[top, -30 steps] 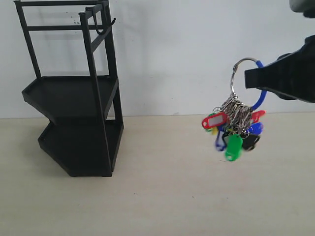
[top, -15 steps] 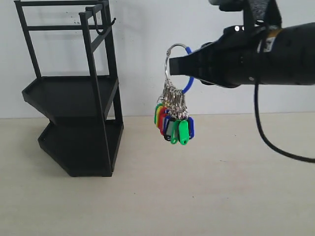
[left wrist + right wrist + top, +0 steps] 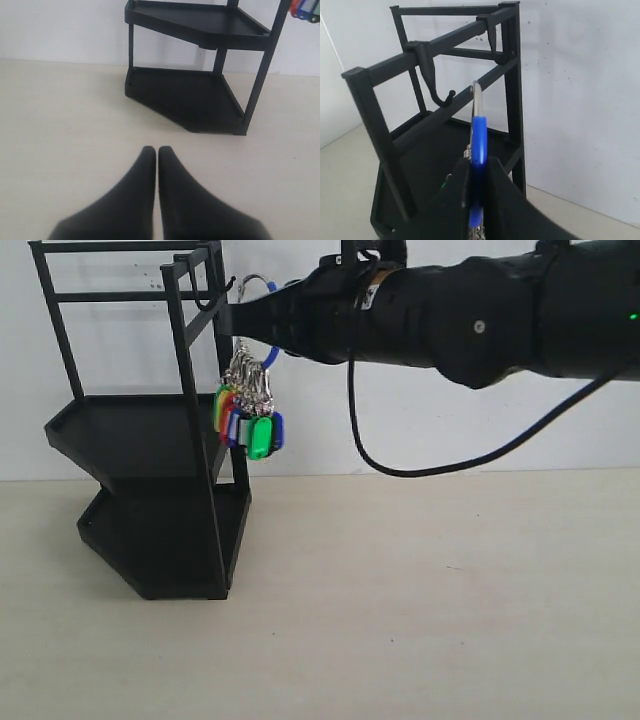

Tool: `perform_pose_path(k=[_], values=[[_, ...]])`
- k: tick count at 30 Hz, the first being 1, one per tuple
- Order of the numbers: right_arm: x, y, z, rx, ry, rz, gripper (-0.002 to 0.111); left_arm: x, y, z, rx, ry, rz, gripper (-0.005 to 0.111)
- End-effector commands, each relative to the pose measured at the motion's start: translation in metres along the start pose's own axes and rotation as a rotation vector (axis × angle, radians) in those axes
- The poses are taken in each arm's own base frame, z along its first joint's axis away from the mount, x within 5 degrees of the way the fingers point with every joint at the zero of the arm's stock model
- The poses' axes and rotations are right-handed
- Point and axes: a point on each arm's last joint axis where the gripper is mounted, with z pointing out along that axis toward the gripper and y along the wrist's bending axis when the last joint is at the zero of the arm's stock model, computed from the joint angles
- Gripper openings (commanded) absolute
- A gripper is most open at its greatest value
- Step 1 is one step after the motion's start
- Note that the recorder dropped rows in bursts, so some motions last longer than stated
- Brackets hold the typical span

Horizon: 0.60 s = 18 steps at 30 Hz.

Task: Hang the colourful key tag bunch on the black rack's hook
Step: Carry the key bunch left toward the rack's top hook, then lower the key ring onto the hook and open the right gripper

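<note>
The black rack [image 3: 150, 450] stands at the left of the exterior view, with its small J-shaped hook [image 3: 218, 295] under the top bar. My right gripper [image 3: 240, 318] is shut on the blue loop [image 3: 479, 135] of the colourful key tag bunch [image 3: 248, 415], which dangles beside the rack's upright bar. In the right wrist view the hook [image 3: 442, 97] sits just beyond the loop's silver ring [image 3: 476, 100], apart from it. My left gripper [image 3: 157, 150] is shut and empty, low over the table in front of the rack [image 3: 200, 95].
The beige table [image 3: 420, 600] stretches to the right of the rack, under a white wall. My right arm's black cable [image 3: 400, 465] hangs in a loop below the arm.
My right arm has swung left and upward with the bunch, from the right edge of the view to right beside the rack's hook. The tags now hang against the upright bar.
</note>
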Motion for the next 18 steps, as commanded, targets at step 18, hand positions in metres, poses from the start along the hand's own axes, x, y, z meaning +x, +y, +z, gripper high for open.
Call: perform_pose_path(k=[18], values=[[0.004, 0.020, 0.022, -0.060, -0.146, -0.041, 0.000, -0.001, 0.000, 0.000, -0.001, -0.011, 0.008, 0.004]])
